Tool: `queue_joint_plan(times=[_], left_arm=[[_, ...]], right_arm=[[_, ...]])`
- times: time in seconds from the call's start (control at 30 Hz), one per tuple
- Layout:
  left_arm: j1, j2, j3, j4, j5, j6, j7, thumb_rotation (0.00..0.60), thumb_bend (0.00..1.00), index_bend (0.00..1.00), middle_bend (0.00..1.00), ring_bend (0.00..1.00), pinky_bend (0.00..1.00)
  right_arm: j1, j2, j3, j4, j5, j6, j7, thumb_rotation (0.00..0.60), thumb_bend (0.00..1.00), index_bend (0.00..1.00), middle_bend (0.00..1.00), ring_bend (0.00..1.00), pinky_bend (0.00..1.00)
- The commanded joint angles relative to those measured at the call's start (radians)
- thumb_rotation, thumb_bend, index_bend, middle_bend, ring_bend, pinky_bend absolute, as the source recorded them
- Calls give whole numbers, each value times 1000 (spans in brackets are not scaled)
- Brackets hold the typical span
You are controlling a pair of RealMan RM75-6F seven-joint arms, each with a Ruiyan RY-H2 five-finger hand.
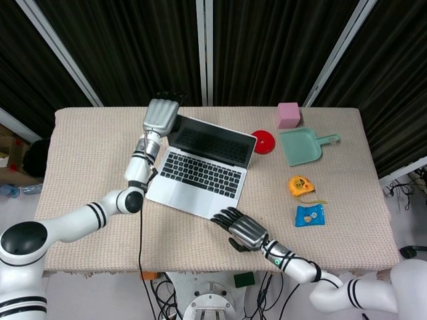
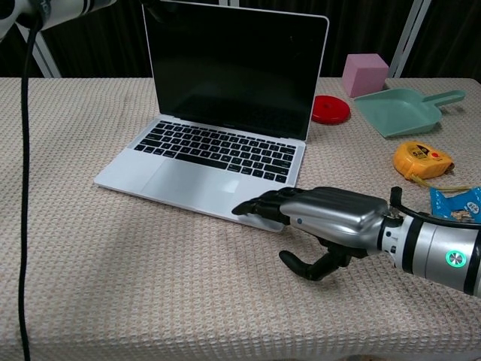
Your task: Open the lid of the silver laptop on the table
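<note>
We are looking at the silver laptop (image 1: 200, 170), which is sitting left of centre on the tabletop (image 1: 87, 153) with its lid already raised; in the chest view the dark screen is standing nearly upright over the black keys. Our left hand (image 1: 161, 115) is moving at the lid's top-left corner, at about eleven o'clock from the keyboard, its black fingers draped over that corner; we cannot tell whether they are actually gripping it. Our right hand (image 2: 319, 218) is lying at the laptop's near corner, at roughly five o'clock from the keyboard, fingers extended flat with the fingertips (image 2: 252, 207) touching the base's front edge and the thumb curling underneath, holding nothing.

The tabletop is wearing a beige woven cover with a fine waffle texture, and its near edge is running just below the right hand in the head view. A wide bare strip is lying along the left edge, at nine o'clock from the laptop.

At three o'clock from the laptop, a flat red round disc (image 1: 263, 141) is sitting just beside the lid's corner, then a pale green plastic dustpan (image 1: 303, 146), with a pink cube (image 1: 288, 115) behind it near the far edge. A yellow tape measure (image 1: 301, 185) and a glossy blue packet (image 1: 310, 215) are lying nearer us, well apart from the laptop.
</note>
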Motion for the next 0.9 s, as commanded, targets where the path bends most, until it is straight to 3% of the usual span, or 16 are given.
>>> queue_joint_plan(times=[0.03, 0.2, 0.4, 0.5, 0.63, 0.77, 0.9], left_arm=[[-14, 9, 6, 2, -27, 6, 7, 600, 531, 142, 163, 64, 98], [34, 72, 26, -90, 18, 47, -52, 600, 531, 142, 163, 64, 98], [160, 198, 66, -276, 166, 155, -185, 600, 532, 141, 164, 64, 98], [249, 282, 110, -381, 239, 222, -231, 600, 532, 142, 163, 64, 98], [378, 399, 192, -520, 308, 308, -257, 600, 507, 142, 164, 64, 99], [523, 481, 297, -608, 406, 428, -293, 600, 364, 142, 170, 64, 94], [657, 507, 385, -618, 502, 569, -333, 600, 271, 143, 172, 65, 89]], right_arm=[[-4, 1, -2, -2, -6, 15, 3, 599, 629, 0, 54, 0, 0], [-18, 21, -10, -15, -38, 67, 37, 599, 628, 0, 56, 0, 0], [-56, 68, -33, -39, -112, 189, 80, 600, 608, 0, 75, 0, 0], [-88, 128, -57, -70, -149, 259, 85, 600, 585, 0, 81, 0, 0], [-152, 241, -95, -114, -188, 376, 72, 600, 481, 0, 103, 0, 2], [-246, 368, -123, -137, -195, 522, 67, 600, 461, 0, 130, 0, 78], [-336, 459, -129, -131, -164, 639, 88, 600, 460, 0, 145, 0, 109]])
